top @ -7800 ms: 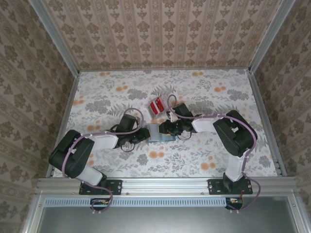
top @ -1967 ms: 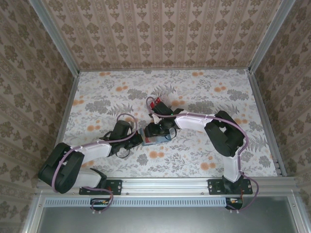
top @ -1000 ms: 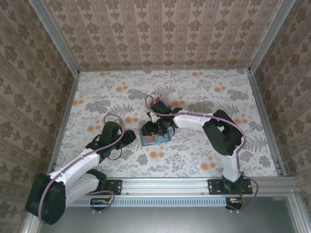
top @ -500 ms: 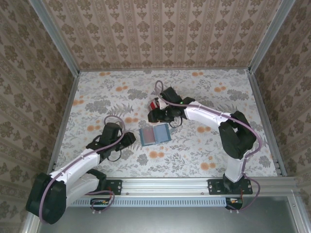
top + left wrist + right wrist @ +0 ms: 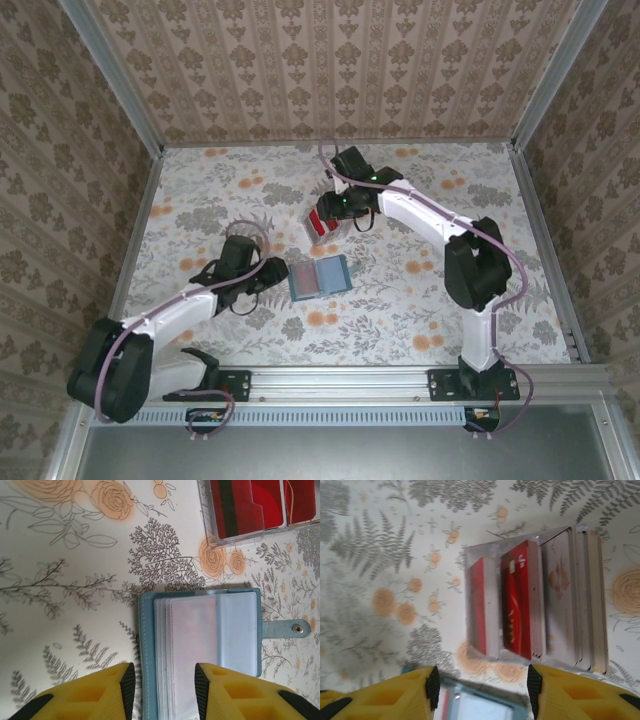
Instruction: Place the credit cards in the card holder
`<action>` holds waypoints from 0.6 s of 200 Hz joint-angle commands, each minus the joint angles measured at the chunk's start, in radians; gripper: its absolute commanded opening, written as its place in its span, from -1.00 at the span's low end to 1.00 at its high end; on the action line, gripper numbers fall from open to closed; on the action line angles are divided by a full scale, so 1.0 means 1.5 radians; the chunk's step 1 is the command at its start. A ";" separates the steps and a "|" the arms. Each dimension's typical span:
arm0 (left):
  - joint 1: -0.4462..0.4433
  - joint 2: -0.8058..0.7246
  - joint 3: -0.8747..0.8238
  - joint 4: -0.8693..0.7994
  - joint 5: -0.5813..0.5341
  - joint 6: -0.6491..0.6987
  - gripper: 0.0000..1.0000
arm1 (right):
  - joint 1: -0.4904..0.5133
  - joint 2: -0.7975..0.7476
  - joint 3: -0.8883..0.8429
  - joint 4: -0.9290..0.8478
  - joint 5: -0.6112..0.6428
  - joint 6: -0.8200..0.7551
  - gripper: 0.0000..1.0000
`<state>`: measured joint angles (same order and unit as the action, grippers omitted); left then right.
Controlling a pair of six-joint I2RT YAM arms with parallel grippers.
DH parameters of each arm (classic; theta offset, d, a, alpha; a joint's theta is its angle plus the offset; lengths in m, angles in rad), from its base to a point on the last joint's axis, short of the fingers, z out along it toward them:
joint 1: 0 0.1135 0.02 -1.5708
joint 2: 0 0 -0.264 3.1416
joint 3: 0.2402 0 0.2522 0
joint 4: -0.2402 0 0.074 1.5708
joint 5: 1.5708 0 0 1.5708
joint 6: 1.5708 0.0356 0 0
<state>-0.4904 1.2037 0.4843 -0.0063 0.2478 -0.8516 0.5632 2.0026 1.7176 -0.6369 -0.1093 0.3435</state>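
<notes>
Clear slotted box; floral tablecloth

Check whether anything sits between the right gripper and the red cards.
Nothing visible does. The right gripper hangs open above the credit cards, which stand on edge in a clear box. Its walls flank them, but the top looks open toward the gripper.

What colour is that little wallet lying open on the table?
The card holder is teal-blue on its cover and strap; clearest in the left wrist view.
</notes>
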 commanded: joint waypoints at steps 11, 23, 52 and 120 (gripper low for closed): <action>-0.008 0.040 0.032 0.034 0.023 0.017 -0.22 | 0.013 0.051 0.063 -0.082 0.058 -0.043 0.02; -0.012 0.051 0.035 0.040 0.024 0.016 -0.22 | 0.022 0.063 0.075 -0.084 0.057 -0.047 0.01; -0.017 0.066 0.035 0.056 0.025 0.011 -0.22 | 0.037 0.090 0.104 -0.090 0.042 -0.047 -0.08; -0.028 0.075 0.021 0.074 0.023 0.001 -0.22 | 0.042 0.176 0.176 -0.104 0.085 -0.066 -0.14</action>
<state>-0.5243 1.3083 0.5098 0.0727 0.2699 -0.8520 0.6285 2.2177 1.9366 -0.7532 -0.0341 0.2741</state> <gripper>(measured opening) 0.390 0.434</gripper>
